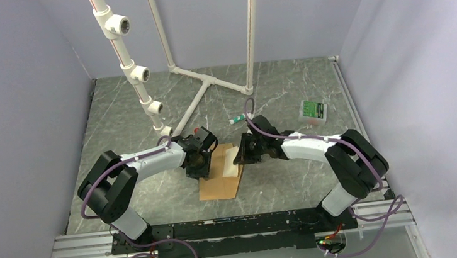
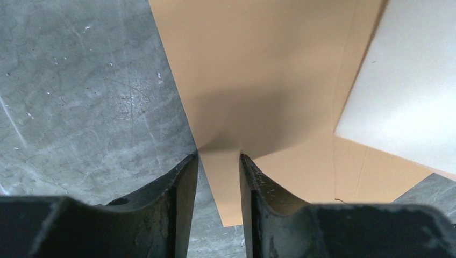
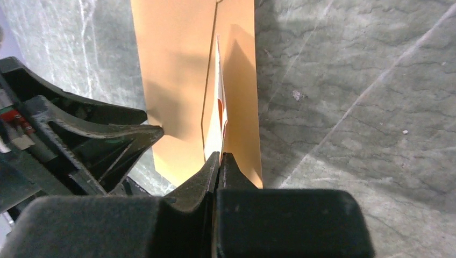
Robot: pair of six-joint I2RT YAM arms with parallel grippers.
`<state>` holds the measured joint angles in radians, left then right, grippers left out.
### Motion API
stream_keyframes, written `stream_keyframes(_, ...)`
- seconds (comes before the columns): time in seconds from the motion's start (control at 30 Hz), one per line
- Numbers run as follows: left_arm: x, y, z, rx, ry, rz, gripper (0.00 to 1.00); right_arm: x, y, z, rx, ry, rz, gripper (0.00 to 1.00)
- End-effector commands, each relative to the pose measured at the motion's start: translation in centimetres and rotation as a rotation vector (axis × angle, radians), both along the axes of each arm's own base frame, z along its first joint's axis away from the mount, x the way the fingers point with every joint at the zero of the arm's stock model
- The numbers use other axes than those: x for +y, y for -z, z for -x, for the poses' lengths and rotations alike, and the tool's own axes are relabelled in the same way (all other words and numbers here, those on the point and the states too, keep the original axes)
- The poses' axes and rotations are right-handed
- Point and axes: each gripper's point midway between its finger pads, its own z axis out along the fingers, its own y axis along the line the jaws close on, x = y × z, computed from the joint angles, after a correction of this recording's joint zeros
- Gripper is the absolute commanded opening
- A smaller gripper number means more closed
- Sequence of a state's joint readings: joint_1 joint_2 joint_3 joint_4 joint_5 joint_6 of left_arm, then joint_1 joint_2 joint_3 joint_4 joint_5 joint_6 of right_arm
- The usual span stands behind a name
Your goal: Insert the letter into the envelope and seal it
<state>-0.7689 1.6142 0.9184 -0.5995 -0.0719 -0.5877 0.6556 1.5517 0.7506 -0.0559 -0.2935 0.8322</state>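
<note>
The right gripper (image 3: 219,157) is clenched on an edge of the letter (image 2: 408,91), which runs edge-on ahead of its fingertips. The sheet looks light and floppy, so an edge pinch seems best. The left gripper (image 2: 219,161) stands released, with a corner of the envelope (image 2: 258,70) between its fingers.

From above, the left tool (image 1: 197,168) and right tool (image 1: 240,156) cover the upper end of the envelope (image 1: 219,185) and part of the letter (image 1: 233,168), and the right tool's fingertips show at the letter's edge. In the left wrist view the envelope (image 2: 258,80) runs off the top edge and the letter (image 2: 408,80) off the right, while the right wrist view shows the letter (image 3: 219,86) only as an edge-on sliver. The print on the green-labelled box (image 1: 314,111) at the upper right of the bench (image 1: 117,114) is too small to read.
</note>
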Motion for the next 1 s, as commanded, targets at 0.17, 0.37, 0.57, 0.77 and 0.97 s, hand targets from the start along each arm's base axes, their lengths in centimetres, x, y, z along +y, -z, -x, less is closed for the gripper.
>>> stream_keyframes(0.17,-0.2,1.9,1.6,0.087,-0.009,0.006,0.34,1.7,0.6,0.1,0.027,0.009,-0.046,0.00)
stream_keyframes(0.37,-0.2,2.1,1.8,0.091,-0.022,0.011,0.33,2.8,0.6,0.9,0.071,-0.014,-0.083,0.00)
stream_keyframes(0.57,-0.2,1.8,1.6,0.081,-0.022,0.015,0.33,3.0,1.4,1.0,0.136,0.017,-0.067,0.00)
stream_keyframes(0.77,-0.2,1.8,1.6,0.077,-0.023,0.016,0.33,4.1,1.3,1.1,0.145,-0.042,-0.085,0.00)
stream_keyframes(0.97,-0.4,1.7,1.5,0.072,-0.022,0.027,0.32,4.5,1.8,1.1,0.148,-0.072,-0.055,0.00)
